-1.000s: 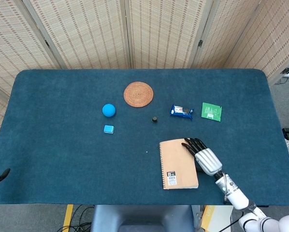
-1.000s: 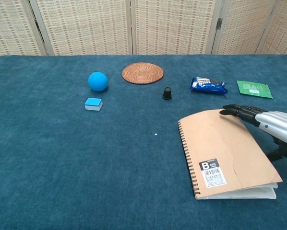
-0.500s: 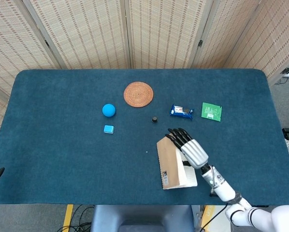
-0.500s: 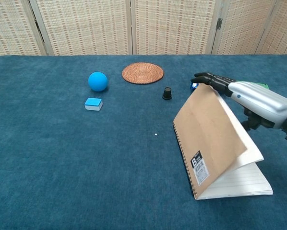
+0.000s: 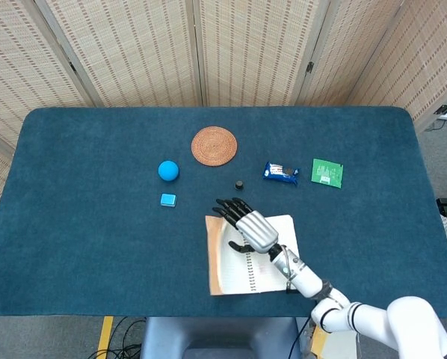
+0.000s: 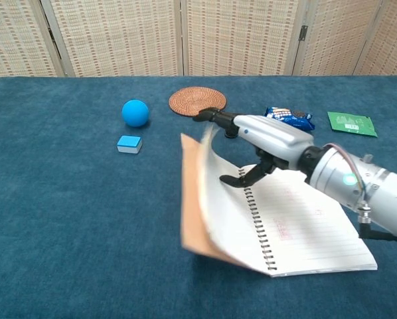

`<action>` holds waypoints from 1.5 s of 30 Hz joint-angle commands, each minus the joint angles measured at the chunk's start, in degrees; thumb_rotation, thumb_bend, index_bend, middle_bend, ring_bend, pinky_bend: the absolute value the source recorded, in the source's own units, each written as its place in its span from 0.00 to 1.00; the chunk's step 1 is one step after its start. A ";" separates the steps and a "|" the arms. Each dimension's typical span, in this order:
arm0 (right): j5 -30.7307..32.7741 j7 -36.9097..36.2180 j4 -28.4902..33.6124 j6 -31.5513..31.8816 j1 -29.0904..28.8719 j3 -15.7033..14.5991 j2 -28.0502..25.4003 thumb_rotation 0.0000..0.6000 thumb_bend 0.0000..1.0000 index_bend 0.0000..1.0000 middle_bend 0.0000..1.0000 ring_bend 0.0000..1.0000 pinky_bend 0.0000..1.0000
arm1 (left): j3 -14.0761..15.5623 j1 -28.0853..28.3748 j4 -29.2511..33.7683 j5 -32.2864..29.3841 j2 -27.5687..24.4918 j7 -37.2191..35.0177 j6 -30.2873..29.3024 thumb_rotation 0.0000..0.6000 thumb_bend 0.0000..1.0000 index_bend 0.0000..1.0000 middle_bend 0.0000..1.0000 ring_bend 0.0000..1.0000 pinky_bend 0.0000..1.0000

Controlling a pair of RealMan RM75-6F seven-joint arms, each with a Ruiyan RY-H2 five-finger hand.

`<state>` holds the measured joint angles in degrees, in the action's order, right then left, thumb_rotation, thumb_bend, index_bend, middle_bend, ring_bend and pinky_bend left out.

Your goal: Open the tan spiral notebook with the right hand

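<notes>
Since half a second ago the tan cover has swung past upright and over to the left, and the right hand (image 5: 252, 226) has followed it across. Fingers spread wide and holding nothing, the hand now hovers above the spiral binding of the tan spiral notebook (image 5: 251, 255), which lies open near the table's (image 5: 74, 247) front edge. Its long axis runs front to back. Lined pages face up; their faint red marks are unreadable.
</notes>
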<state>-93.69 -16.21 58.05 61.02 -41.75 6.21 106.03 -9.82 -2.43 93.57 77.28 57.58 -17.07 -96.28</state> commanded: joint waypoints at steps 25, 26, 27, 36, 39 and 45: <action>14.56 21.85 33.52 12.53 16.97 -2.07 -35.03 1.00 0.34 0.00 0.00 0.00 0.00 | 1.83 3.45 -0.34 1.49 0.47 6.46 8.88 1.00 0.21 0.10 0.02 0.03 0.18; 15.03 21.63 34.35 13.94 18.65 -2.58 -36.94 1.00 0.34 0.00 0.00 0.00 0.00 | 1.93 3.76 -0.39 1.39 0.65 7.25 9.43 1.00 0.21 0.10 0.02 0.03 0.18; 15.25 21.14 34.64 15.31 20.29 -3.20 -38.49 1.00 0.34 0.00 0.00 0.00 0.00 | 1.99 3.97 -0.26 1.49 0.79 7.40 9.69 1.00 0.21 0.10 0.02 0.03 0.18; 16.96 8.04 31.26 19.95 30.77 -6.72 -43.86 1.00 0.35 0.00 0.00 0.00 0.00 | 3.21 5.10 0.71 1.97 2.36 13.52 11.11 1.00 0.21 0.10 0.02 0.03 0.18; 15.07 8.28 30.43 21.86 31.65 -6.42 -44.08 1.00 0.36 0.00 0.00 0.00 0.00 | 4.11 5.24 1.94 3.80 3.20 17.02 10.35 1.00 0.21 0.10 0.02 0.03 0.18; 14.19 11.16 31.66 23.04 33.00 -6.04 -43.53 1.00 0.36 0.00 0.00 0.00 0.00 | 4.90 5.55 2.22 4.76 3.54 18.44 10.70 1.00 0.21 0.10 0.02 0.03 0.18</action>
<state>-78.88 -5.77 89.39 83.48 -9.34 0.13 62.54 -4.83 2.99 95.78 82.51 61.00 1.23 -85.77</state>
